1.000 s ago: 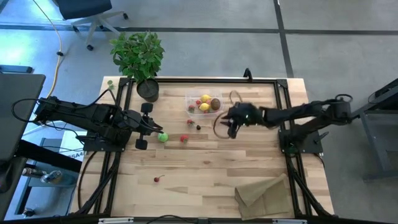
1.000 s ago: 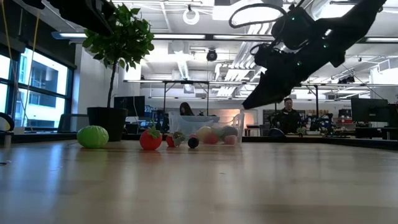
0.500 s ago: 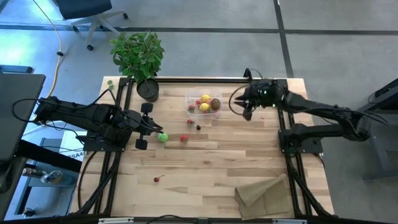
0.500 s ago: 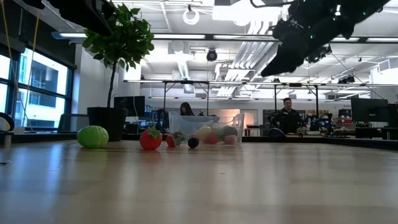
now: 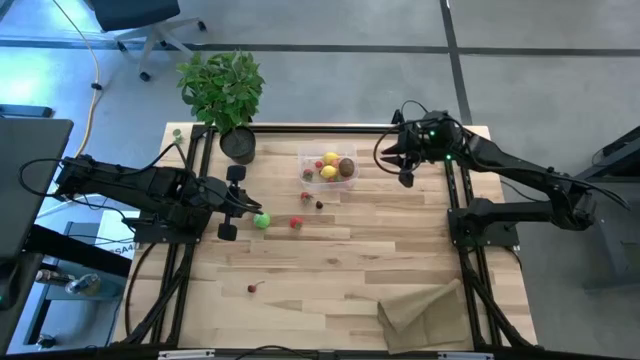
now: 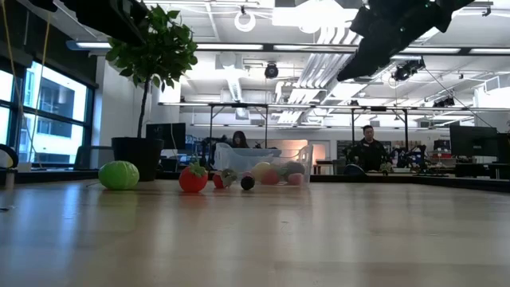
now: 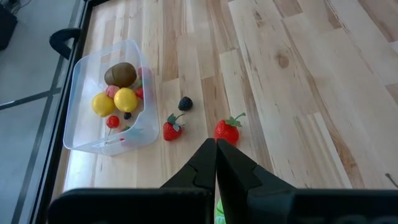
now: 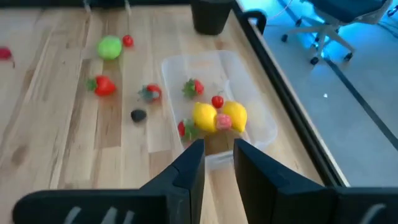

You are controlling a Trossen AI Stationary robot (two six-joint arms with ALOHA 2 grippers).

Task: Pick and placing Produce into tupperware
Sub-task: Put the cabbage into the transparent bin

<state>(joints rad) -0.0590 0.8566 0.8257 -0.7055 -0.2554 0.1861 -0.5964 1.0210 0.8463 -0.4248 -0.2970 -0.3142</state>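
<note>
While empty, right claw [image 5: 401,166] hovers beside tupperware [image 5: 329,167]; lime [image 5: 262,221] loose

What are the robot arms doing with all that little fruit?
They are putting toy fruit into a clear plastic box. Two lemons, a kiwi and some small red berries are already inside. A lime, two strawberries and a dark berry sit on the table beside it. The right tool hangs in the air past the box, slightly open and holding nothing. The left tool is shut and waits near the lime.
</note>
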